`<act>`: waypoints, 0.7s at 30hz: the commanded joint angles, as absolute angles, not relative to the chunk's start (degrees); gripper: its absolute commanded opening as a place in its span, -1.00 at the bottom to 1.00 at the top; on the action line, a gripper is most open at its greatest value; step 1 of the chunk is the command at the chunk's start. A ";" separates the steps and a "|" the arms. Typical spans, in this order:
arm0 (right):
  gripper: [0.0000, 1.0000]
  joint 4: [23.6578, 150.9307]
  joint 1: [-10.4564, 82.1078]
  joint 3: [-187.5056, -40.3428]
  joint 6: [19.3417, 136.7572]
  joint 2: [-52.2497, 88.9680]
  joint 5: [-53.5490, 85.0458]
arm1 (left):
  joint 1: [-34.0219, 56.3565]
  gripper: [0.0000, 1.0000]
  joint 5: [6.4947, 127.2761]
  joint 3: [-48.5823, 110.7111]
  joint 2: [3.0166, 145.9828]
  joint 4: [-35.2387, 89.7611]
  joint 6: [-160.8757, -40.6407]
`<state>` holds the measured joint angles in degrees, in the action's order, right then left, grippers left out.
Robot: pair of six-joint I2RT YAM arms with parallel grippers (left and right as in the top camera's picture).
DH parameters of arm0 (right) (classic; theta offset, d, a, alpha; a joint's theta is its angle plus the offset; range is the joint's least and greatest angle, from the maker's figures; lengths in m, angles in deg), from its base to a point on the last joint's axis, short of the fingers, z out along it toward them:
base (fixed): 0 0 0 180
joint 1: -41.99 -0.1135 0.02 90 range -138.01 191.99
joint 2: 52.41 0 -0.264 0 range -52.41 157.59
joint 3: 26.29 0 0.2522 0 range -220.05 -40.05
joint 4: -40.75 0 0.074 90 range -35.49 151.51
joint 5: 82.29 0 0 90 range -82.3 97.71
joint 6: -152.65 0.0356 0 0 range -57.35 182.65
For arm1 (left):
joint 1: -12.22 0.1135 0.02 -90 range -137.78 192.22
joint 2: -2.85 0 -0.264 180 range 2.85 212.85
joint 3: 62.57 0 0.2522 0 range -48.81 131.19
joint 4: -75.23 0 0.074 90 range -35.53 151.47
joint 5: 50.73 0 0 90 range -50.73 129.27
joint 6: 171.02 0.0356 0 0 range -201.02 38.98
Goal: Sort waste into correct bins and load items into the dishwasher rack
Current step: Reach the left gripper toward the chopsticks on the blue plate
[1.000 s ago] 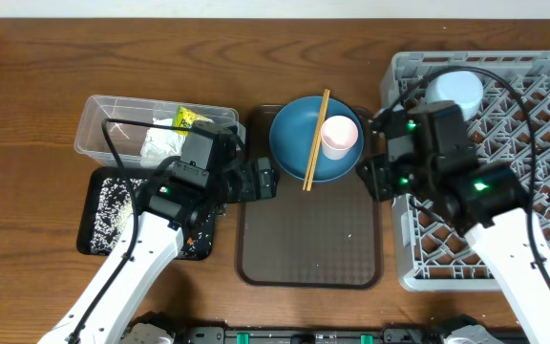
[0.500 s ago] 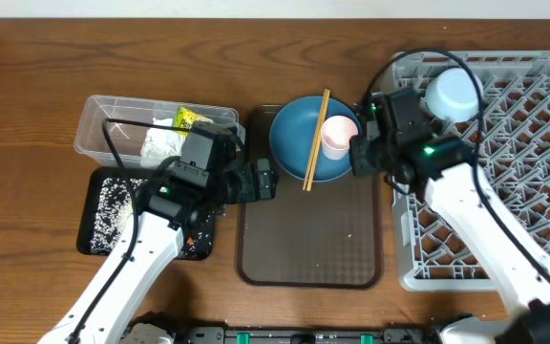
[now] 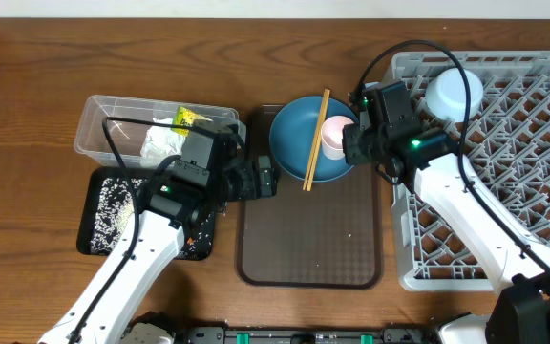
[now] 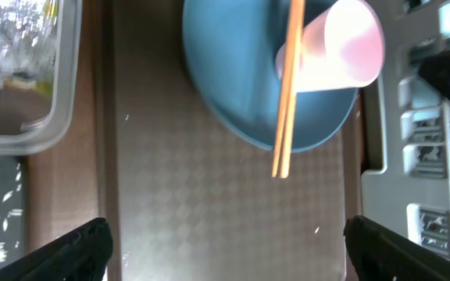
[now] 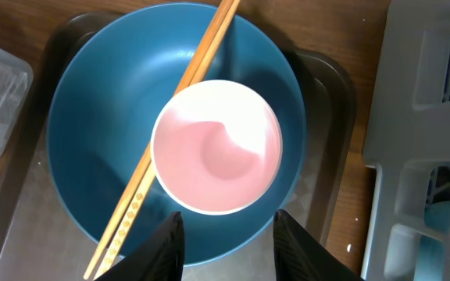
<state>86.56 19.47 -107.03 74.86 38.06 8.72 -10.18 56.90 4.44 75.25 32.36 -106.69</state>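
A pale-pink cup (image 3: 338, 136) stands on the dark-blue plate (image 3: 299, 153) at the back of the brown tray, and the wooden chopsticks (image 3: 314, 139) lie slanted across the plate beside it. My right gripper (image 3: 349, 151) hovers at the cup's right side. In the right wrist view the right gripper (image 5: 229, 238) is open with only plate between its fingers, just short of the cup (image 5: 217, 147). My left gripper (image 3: 269, 181) is wide open over the tray's left edge, and the left wrist view shows bare tray between its fingers (image 4: 69, 251).
The clear tub (image 3: 98, 119) holds a crumpled napkin (image 3: 165, 143) and a yellow-green packet (image 3: 189, 118). The black tray (image 3: 96, 229) holds rice grains. The grey rack (image 3: 514, 191) fills the right side, with a pale blue vessel (image 3: 454, 94) in its back left corner. The brown tray (image 3: 310, 244) is bare in front.
My right arm has swung left from above the rack to the pink cup on the plate. The left arm has stayed where it was.
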 commanded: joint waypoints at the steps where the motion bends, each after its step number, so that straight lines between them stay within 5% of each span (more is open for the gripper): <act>1: -0.25 86.61 18.98 -107.01 75.27 36.97 7.91 | -11.09 0.85 56.61 4.90 75.80 34.53 -105.84; 8: -0.24 89.97 20.65 -107.03 75.27 30.26 7.93 | -13.72 0.43 52.61 4.88 75.87 42.18 -105.86; 21: -0.21 106.21 27.03 -107.03 75.27 13.67 7.93 | -20.38 0.32 50.10 5.08 88.59 60.36 -106.69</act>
